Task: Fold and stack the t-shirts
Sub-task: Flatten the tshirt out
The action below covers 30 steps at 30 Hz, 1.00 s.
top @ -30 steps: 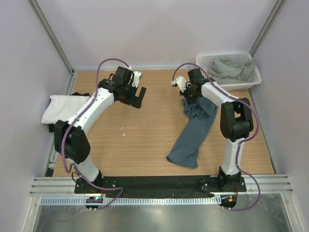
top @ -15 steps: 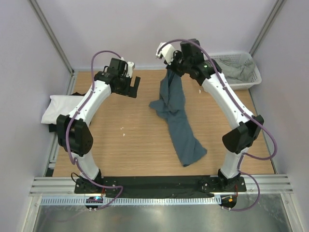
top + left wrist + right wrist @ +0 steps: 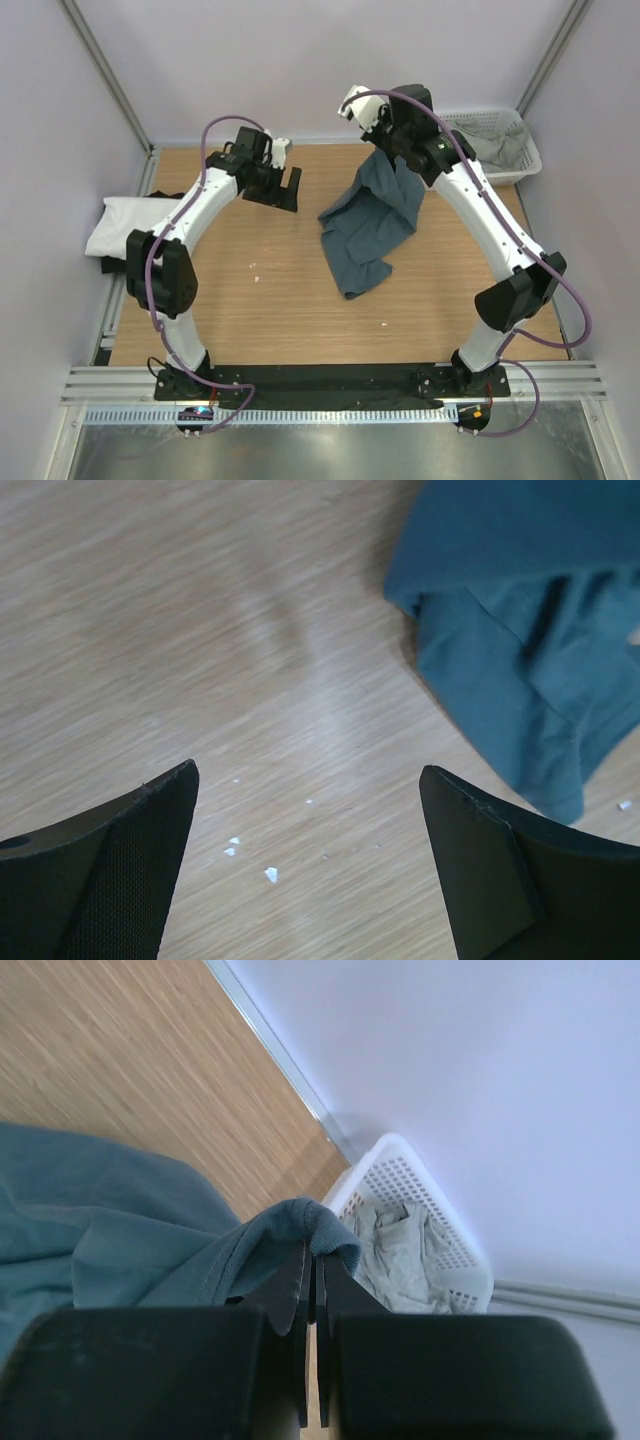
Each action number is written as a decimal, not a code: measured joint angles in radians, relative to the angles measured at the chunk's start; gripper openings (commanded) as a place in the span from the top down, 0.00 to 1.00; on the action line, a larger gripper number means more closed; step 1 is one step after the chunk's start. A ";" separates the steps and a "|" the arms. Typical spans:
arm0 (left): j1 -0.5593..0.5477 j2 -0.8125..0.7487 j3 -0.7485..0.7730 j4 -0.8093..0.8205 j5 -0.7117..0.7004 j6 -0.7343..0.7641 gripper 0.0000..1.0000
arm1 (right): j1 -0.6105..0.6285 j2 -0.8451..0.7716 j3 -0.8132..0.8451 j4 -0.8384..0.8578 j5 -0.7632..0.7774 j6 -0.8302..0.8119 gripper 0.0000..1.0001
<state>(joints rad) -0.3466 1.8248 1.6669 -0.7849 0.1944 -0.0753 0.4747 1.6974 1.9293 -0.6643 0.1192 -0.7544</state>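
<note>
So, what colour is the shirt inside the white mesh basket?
Pale grey-green. The crumpled cloth t-shirt shows best in the right wrist view.

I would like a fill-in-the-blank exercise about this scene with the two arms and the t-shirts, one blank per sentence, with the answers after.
1. The right claw is ____ on the slate-blue t-shirt.
2. The left claw is ____ and holds nothing.
3. The grey-green t-shirt lies ____ the white mesh basket.
4. The white t-shirt lies at the ____ edge of the wooden table.

Missing words: shut; open; inside; left.
</note>
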 measured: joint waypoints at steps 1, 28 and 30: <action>0.000 0.008 -0.007 0.001 0.035 -0.001 0.09 | 0.000 0.005 -0.006 -0.006 0.015 0.000 0.99; -0.142 0.162 0.044 0.036 0.188 -0.018 0.11 | -0.005 0.082 0.591 0.124 0.013 0.124 0.99; -0.140 0.159 0.045 0.039 0.168 -0.017 0.11 | -0.003 0.100 0.658 0.166 -0.011 0.140 0.99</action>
<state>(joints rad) -0.4870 1.9842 1.7115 -0.7464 0.3622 -0.0925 0.4717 1.7977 2.5870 -0.4984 0.1085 -0.6140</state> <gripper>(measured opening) 0.895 0.043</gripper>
